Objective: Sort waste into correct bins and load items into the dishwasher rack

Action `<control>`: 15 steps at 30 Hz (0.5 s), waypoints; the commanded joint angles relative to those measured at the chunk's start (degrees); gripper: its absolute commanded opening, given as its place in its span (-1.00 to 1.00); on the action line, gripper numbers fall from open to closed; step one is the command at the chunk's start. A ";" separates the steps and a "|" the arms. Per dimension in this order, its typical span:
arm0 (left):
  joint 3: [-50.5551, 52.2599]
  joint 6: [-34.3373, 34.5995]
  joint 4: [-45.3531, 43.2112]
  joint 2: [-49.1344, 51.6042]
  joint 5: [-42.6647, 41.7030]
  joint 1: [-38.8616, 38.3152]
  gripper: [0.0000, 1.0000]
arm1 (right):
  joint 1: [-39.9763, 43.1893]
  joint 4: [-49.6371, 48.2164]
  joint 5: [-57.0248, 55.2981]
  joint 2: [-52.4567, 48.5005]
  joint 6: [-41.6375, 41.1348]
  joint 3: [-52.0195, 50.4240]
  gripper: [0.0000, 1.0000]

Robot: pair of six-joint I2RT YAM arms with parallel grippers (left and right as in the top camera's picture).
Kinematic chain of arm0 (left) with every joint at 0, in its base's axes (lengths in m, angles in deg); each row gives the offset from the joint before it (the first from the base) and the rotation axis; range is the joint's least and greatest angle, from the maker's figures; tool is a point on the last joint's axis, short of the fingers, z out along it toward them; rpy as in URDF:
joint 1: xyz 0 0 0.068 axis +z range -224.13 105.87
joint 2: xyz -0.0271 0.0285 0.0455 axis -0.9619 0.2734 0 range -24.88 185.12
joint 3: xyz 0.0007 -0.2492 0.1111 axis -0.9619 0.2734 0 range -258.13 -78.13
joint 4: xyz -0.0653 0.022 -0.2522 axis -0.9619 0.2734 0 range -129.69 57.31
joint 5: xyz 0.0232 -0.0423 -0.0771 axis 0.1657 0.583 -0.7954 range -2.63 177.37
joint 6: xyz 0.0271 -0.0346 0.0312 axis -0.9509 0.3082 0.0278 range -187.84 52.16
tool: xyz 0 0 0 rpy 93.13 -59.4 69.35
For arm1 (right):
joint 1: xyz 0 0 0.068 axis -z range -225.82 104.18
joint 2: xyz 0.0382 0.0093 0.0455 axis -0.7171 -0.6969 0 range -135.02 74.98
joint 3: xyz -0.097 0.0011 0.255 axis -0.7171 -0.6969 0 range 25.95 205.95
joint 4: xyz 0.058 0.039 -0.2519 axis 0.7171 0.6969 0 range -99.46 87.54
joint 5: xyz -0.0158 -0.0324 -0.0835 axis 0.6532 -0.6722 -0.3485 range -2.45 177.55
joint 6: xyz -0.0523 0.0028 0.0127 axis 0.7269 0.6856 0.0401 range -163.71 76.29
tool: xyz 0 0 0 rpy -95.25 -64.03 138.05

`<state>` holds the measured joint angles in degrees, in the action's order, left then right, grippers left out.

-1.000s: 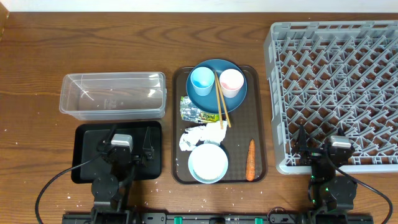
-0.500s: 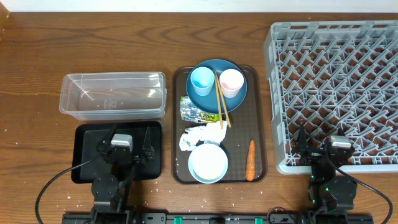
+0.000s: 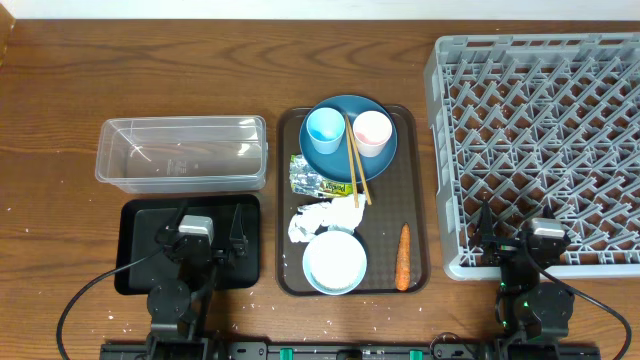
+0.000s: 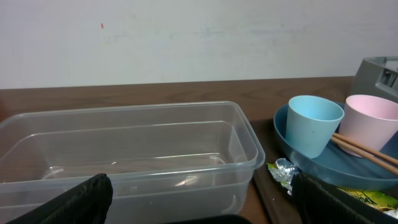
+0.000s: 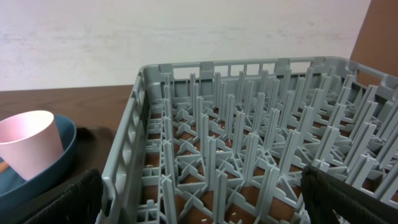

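Plainly, no step is under way yet: the left gripper (image 3: pixel 207 230) hangs with its jaws wide apart and empty at about 7 o'clock on the table (image 3: pixel 50 80), high over the black tray (image 3: pixel 135 275). The right gripper (image 3: pixel 520 238), equally wide and empty, sits at about 5 o'clock over the near edge of the rack (image 3: pixel 437 150). At 12 o'clock from the left gripper, just beyond the black tray, lies the clear tub (image 3: pixel 110 165), bare inside. At its 3 o'clock is the brown serving tray (image 3: pixel 420 180), which carries everything to be handled. The tissue (image 3: pixel 312 222) and the bowl (image 3: pixel 334 262) are nearest, with the snack wrapper (image 3: pixel 320 182) just past the tissue and the carrot (image 3: pixel 403 256) at the tray's 5 o'clock. At the tray's 12 o'clock the plate (image 3: pixel 335 165) bears the light blue cup (image 3: pixel 324 128), the pink cup (image 3: pixel 372 131) and the chopsticks (image 3: pixel 357 165). I judge waste sorting to be the opening step, with the tissue the handiest first pick. That calls for the left arm to swing toward 3 o'clock, lower its parted jaws around the tissue without nudging the bowl just beside it, then close.
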<state>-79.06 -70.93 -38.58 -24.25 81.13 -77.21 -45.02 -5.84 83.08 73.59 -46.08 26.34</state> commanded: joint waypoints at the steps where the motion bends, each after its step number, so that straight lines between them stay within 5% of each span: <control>1: 0.70 -0.76 2.10 -0.26 -2.12 -0.13 0.89 | 0.42 0.26 0.02 -0.07 -0.15 -0.07 0.99; 11: -1.49 -0.31 3.43 -0.26 -9.88 -0.13 0.89 | 0.42 0.26 0.02 -0.07 -0.15 -0.07 0.99; 15: -7.28 5.25 7.54 0.07 -11.34 -0.13 0.89 | 0.42 0.24 0.02 -0.07 -0.17 -0.07 0.99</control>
<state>-82.32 -69.25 -32.31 -24.23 73.66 -77.21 -45.02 -5.82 83.08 73.59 -46.08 26.34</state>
